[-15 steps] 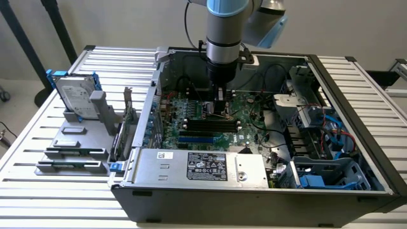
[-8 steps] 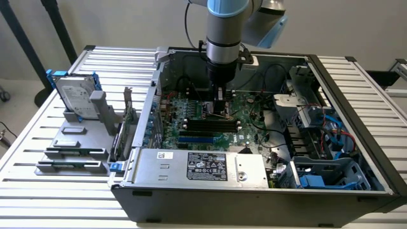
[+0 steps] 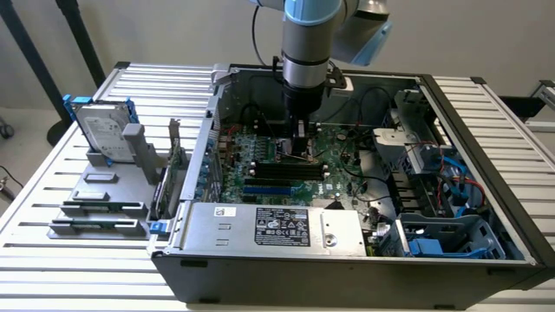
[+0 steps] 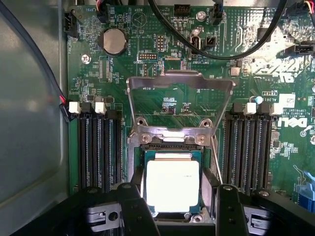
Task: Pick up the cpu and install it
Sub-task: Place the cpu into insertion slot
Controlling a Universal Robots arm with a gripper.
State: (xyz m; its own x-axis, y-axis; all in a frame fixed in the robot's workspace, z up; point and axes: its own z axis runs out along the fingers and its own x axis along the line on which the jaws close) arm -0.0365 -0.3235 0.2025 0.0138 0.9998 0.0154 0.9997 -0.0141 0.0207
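The cpu [image 4: 172, 184], a small square chip with a bright silver top and a green edge, lies flat in the motherboard socket [image 4: 209, 184]. The socket's metal load plate [image 4: 179, 81] is swung up and open behind it. My gripper [image 4: 179, 206] hangs just above the socket, closed on the cpu, one black finger against each side of it. No clear gap shows between the chip and the finger [image 4: 229, 209] on either side. In the exterior view my gripper [image 3: 299, 151] reaches straight down into the open computer case [image 3: 468, 260], onto the green motherboard [image 3: 334, 162].
Black memory slots [image 4: 98, 150] flank the socket on both sides, and black cables [image 4: 221, 49] loop over the board. Outside the case, on the exterior view's left, a hard drive in a blue frame [image 3: 103, 130] stands on a grey holder [image 3: 95, 201]. The silver power supply [image 3: 269, 227] fills the case's near side.
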